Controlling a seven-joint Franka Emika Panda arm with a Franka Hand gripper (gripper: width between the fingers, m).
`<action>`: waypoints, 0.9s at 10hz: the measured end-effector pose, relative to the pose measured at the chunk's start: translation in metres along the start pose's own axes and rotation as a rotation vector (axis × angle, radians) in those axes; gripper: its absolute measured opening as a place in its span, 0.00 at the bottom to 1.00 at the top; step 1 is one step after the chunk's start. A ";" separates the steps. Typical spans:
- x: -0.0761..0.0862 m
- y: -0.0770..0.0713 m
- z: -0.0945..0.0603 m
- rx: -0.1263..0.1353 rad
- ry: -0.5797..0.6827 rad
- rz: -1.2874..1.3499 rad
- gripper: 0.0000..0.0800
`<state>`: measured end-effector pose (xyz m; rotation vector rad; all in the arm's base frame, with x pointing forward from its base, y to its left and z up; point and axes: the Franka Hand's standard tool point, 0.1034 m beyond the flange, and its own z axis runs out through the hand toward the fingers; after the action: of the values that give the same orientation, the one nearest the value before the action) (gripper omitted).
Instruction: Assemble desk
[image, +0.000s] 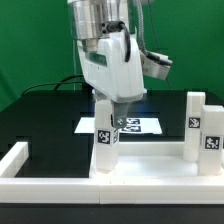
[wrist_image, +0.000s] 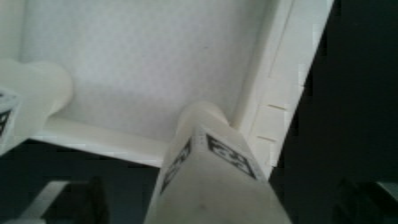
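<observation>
My gripper is open around a white block leg with a black-and-white tag. The leg stands upright, with the lower end at the desk top, a flat white tray lying near the front. In the wrist view the leg runs down between my dark fingers toward a corner of the top, next to its raised rim. Two more tagged legs stand upright at the top's right end in the exterior view. Another white leg shows at the wrist view's edge.
Long white border rails frame the front and left of the black table in the exterior view. The marker board lies flat behind the leg between my open fingers. A green backdrop and cables hang behind the arm.
</observation>
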<state>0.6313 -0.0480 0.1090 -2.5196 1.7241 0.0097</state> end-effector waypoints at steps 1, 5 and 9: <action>0.000 0.000 0.000 -0.001 0.000 -0.058 0.81; 0.008 0.000 -0.001 -0.054 0.021 -0.609 0.81; 0.008 0.000 -0.001 -0.052 0.023 -0.517 0.53</action>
<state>0.6342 -0.0556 0.1098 -2.9303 1.0417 -0.0101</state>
